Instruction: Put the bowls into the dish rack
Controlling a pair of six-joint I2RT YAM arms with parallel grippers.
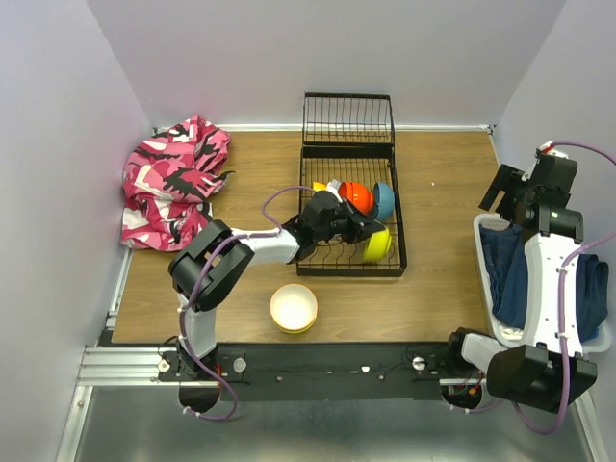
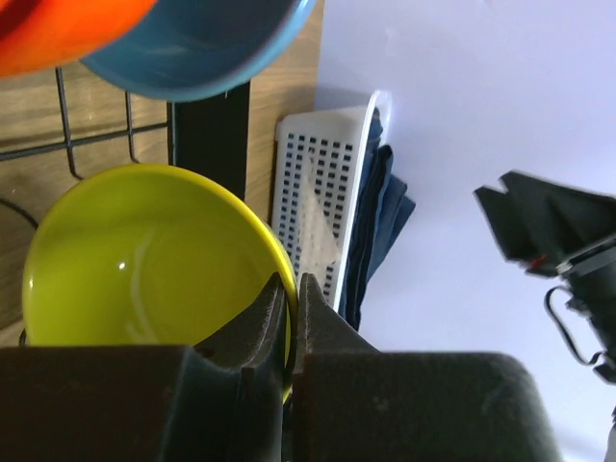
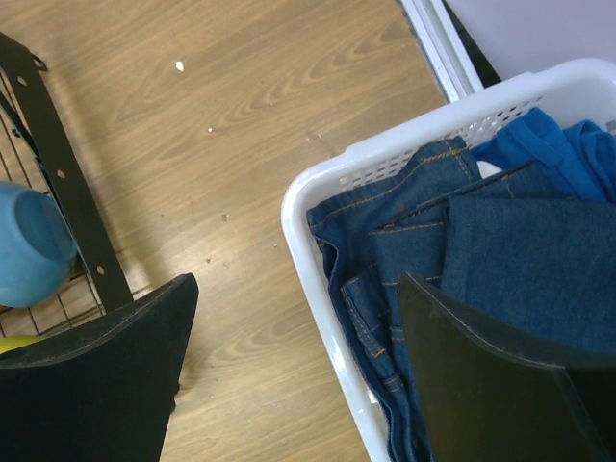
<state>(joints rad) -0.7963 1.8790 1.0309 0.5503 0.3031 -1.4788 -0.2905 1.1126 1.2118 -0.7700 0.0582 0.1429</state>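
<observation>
Pinches with the left gripper [image 2: 292, 289], jaws narrow, the rim of the lime green bowl [image 2: 144, 250] at the near right corner of the dish rack [image 1: 397, 262]. Beside it in the rack, toward the far edge, holds also a blue bowl [image 1: 384, 200], an orange-red bowl [image 1: 357, 196] and an orange bowl [image 1: 320, 187], partly hidden. Leaves a cream-white bowl [image 1: 294, 308] outside the rack, near the front edge of the worktop [image 1: 433, 289]. Spreads the right gripper [image 3: 294, 289] wide, gripping nothing, above the rim of the white basket [image 3: 404, 135] of denim [image 3: 520, 241] at the right edge.
</observation>
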